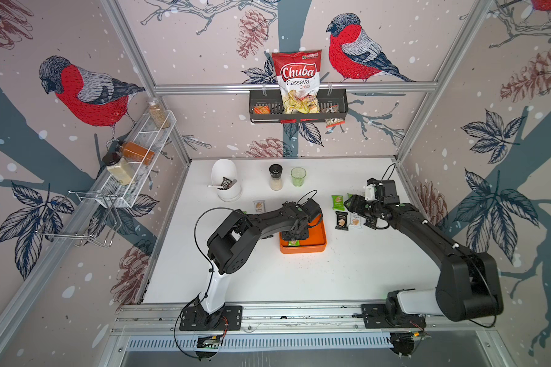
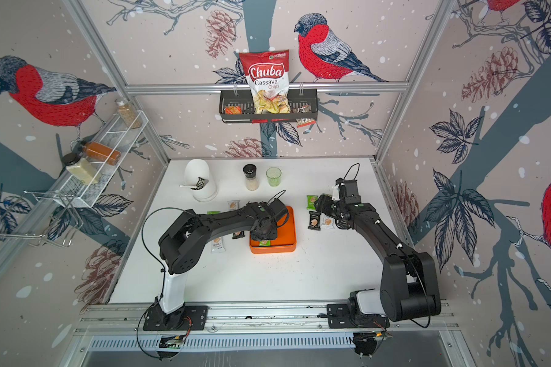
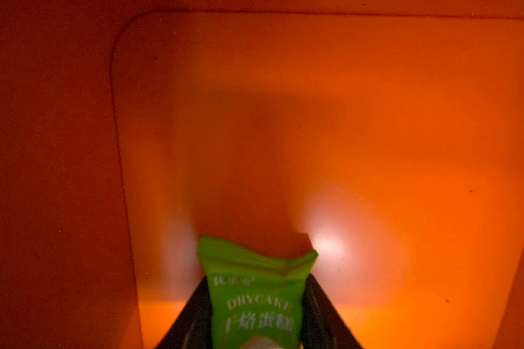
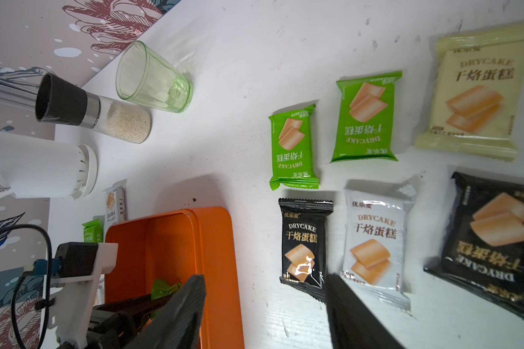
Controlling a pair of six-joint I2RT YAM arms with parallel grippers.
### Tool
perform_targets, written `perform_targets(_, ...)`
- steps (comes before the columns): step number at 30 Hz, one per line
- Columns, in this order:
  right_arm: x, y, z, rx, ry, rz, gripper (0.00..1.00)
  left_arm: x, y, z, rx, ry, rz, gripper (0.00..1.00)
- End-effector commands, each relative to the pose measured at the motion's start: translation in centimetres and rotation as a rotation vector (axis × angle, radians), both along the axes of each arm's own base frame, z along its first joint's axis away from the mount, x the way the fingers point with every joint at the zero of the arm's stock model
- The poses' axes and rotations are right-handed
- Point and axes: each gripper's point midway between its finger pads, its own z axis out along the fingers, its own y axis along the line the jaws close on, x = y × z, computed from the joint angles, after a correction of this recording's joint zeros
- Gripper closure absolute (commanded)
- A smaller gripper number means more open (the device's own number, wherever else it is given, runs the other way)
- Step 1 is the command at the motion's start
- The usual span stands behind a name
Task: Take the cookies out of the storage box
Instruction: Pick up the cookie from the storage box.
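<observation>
Top views, room: walls (image 1: 204, 47) papered with red-breasted birds and pine cones stood round a white table (image 1: 299, 279) framed in metal bars.
Tray: an orange tray (image 1: 318, 241) sat near the table's middle, between the two arms.
In the tray: one green packet (image 3: 254, 302) lay by the near wall.
Left gripper (image 3: 256, 287): down inside the tray, jaws pinched on the green packet's sides.
Right gripper (image 4: 265, 287): jaws partly apart with nothing between them, over the table beside the tray.
Out of the tray: six cookie packets (image 4: 375, 241) lay in two rows to its right (green, pale yellow, black, white); a few more lay to its left.
Wall basket (image 1: 342, 103): a red-and-white chips bag (image 1: 297, 79) and small snack packs.
Wire rack (image 1: 155, 136): spice jars (image 1: 137, 152).
White tub (image 1: 225, 166): a dark wrapper (image 1: 226, 183) inside.
Back of the table: a shaker (image 1: 275, 178) of pale grains beside a green glass (image 1: 298, 176).
</observation>
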Motion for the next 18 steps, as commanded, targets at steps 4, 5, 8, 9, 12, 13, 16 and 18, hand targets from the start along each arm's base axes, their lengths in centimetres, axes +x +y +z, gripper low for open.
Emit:
perform_targets(4,0.2,0.0,0.4,-0.003,-0.016,0.010,0.32,1.0,-0.4,1.3,-0.010,-0.029,-0.009,0.56)
perform_targets(5,0.1,0.0,0.5,-0.002,-0.018,0.010,0.32,1.3,-0.7,1.7,-0.019,-0.040,-0.008,0.56)
perform_targets(8,0.1,0.0,0.6,-0.002,-0.021,0.009,0.32,2.3,-1.1,3.2,-0.040,-0.074,-0.003,0.56)
perform_targets(9,0.1,0.0,0.5,-0.002,-0.020,0.010,0.32,2.6,-1.2,3.7,-0.049,-0.085,0.000,0.56)
perform_targets(12,0.0,0.0,0.6,-0.001,-0.023,0.010,0.32,3.4,-1.4,4.8,-0.068,-0.113,0.007,0.56)
perform_targets(13,0.0,0.0,0.6,-0.001,-0.024,0.010,0.32,3.7,-1.4,5.1,-0.072,-0.120,0.011,0.57)
perform_targets(16,0.0,0.1,0.7,0.001,-0.025,0.011,0.32,4.3,-1.6,5.8,-0.080,-0.138,0.015,0.57)
perform_targets(18,0.0,0.1,0.7,0.002,-0.025,0.011,0.32,4.6,-1.8,6.2,-0.091,-0.144,0.017,0.57)
